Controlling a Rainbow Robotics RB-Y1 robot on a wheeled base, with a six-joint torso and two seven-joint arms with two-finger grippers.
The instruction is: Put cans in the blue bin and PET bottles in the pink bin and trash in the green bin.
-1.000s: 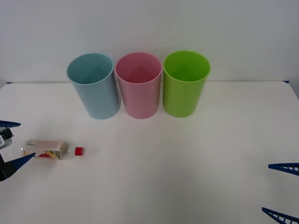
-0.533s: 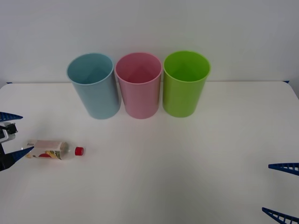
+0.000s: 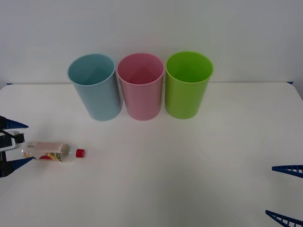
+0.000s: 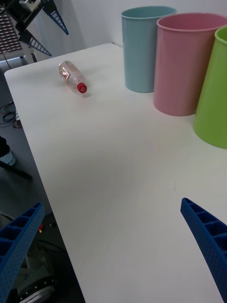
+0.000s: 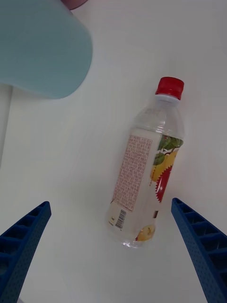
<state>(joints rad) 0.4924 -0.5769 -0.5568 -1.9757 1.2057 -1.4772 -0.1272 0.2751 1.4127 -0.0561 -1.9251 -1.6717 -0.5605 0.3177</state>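
Front view: three bins stand in a row at the far side of the white tabletop (image 3: 189, 161), the blue bin (image 3: 97, 90) on the robot's left, the pink bin (image 3: 141, 90) in the middle, the green bin (image 3: 188, 87) on the right, each touching or nearly touching its neighbour; all three interiors appear empty, as far as can be seen. One PET bottle (image 3: 49, 151) lies on its side near the left edge, red cap pointing toward the centre; the left hand (image 3: 9, 149) sits at the bottle's base end, its blue fingers spread wide on either side and holding nothing; the right hand (image 3: 284, 194) waits at the lower right corner, open and empty.

Right wrist view: the right hand (image 4: 118, 246) hangs open above bare tabletop, well apart from every task item; the bottle (image 4: 73, 78) lies across the surface from it, farther away than the blue bin (image 4: 144, 47), with the pink bin (image 4: 182, 61) and green bin (image 4: 215, 90) nearer.

Left wrist view: the bottle (image 5: 146, 175) lies between the spread fingers (image 5: 23, 246) of the left hand (image 5: 113, 251), untouched by either (cap toward the blue bin (image 5: 42, 47)).

Progress: nothing is sorted yet, judging by the empty bins; the bottle remains to be grasped and carried to the pink bin. Count: three bins, one bottle, no cans or trash visible.
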